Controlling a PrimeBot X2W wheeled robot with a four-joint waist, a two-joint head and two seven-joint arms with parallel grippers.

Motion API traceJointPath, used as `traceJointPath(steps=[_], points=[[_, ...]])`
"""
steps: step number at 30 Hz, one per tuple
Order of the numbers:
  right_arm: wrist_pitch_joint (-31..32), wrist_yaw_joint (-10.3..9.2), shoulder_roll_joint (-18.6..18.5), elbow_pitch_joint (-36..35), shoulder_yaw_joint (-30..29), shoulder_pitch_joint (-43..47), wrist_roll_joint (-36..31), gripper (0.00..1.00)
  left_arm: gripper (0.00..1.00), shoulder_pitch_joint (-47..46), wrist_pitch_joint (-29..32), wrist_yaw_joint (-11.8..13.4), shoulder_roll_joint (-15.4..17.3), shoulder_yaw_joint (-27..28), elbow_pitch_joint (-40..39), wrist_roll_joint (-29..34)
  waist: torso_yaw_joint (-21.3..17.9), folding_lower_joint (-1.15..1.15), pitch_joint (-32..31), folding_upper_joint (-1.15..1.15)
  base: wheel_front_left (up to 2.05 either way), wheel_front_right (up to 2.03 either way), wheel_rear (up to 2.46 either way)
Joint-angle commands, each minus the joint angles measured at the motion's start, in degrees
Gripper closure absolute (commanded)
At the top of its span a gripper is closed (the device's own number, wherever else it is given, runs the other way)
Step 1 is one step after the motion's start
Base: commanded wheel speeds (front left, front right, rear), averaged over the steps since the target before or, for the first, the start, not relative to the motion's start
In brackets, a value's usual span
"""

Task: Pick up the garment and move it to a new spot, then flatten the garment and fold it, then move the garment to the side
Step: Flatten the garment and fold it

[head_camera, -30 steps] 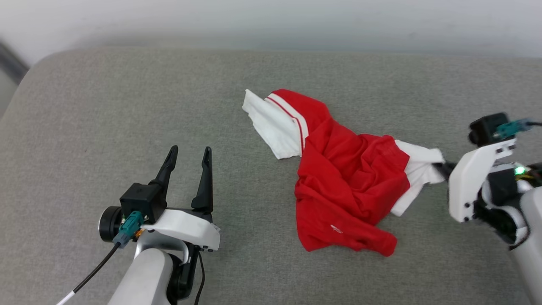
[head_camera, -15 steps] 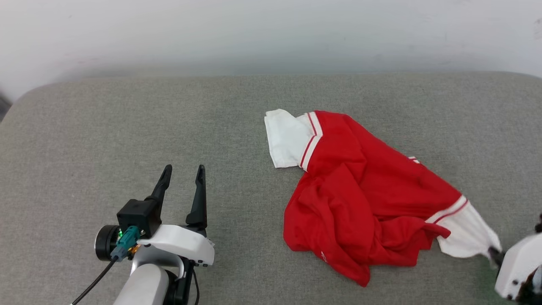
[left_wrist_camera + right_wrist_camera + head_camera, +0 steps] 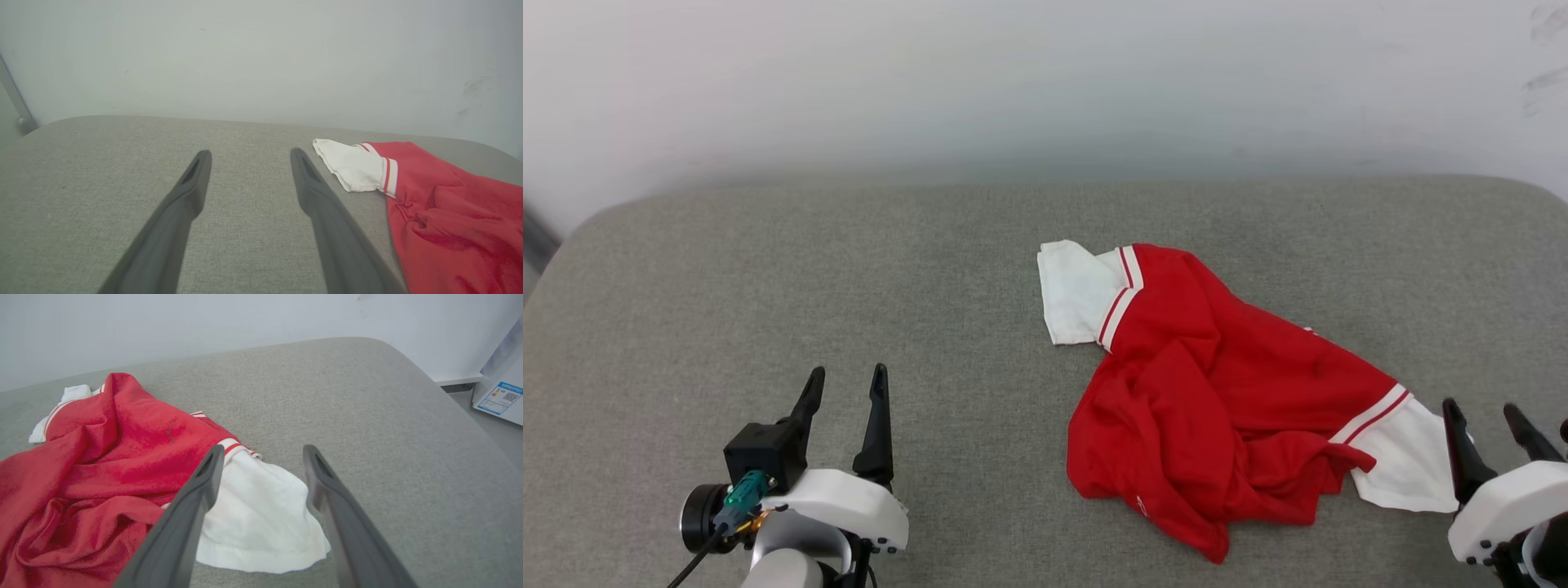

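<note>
The garment (image 3: 1225, 400), a red jersey with white sleeves and striped trim, lies crumpled on the grey cushioned surface (image 3: 849, 269), right of centre. My right gripper (image 3: 1481, 416) stands open at the lower right, just beside the near white sleeve (image 3: 1409, 461), holding nothing. In the right wrist view that sleeve (image 3: 261, 522) lies flat below the spread fingers of the right gripper (image 3: 263, 453). My left gripper (image 3: 845, 381) is open at the lower left, well apart from the garment. The left wrist view shows the left gripper (image 3: 249, 157) open, and the far sleeve (image 3: 351, 167) to its right.
The grey surface rounds off at its right end (image 3: 429, 388), with floor and a white box with a label (image 3: 500, 396) beyond. A pale wall (image 3: 1045, 82) runs behind the surface. Bare grey fabric stretches left of the garment.
My right gripper has opened and let go of the white sleeve, which now lies on the surface. The head camera has shifted; the garment was dragged and spread out toward the right.
</note>
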Motion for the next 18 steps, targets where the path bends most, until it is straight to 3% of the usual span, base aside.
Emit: traceJointPath(steps=[1,8,18], points=[[-1.2,-0.02,0.5,-1.2,0.2,0.6,-0.7,0.00,0.00,0.6,0.2,0.0,0.2,0.1,-0.1,-0.2,-0.2,0.00,-0.8,0.00,0.00,0.00,0.00],[-5.5,-0.02,4.3,-10.5,4.1,3.7,-4.8,0.00,0.00,2.1,2.6,0.7,2.0,0.4,-1.3,-0.5,-0.8,0.00,-3.1,0.00,0.00,0.00,0.00],[-3.5,-0.02,7.5,-18.9,8.0,8.2,-5.5,0.00,0.00,-0.6,6.3,-0.2,3.2,-1.2,-2.6,-0.5,-2.7,0.00,-3.1,0.00,0.00,0.00,0.00]])
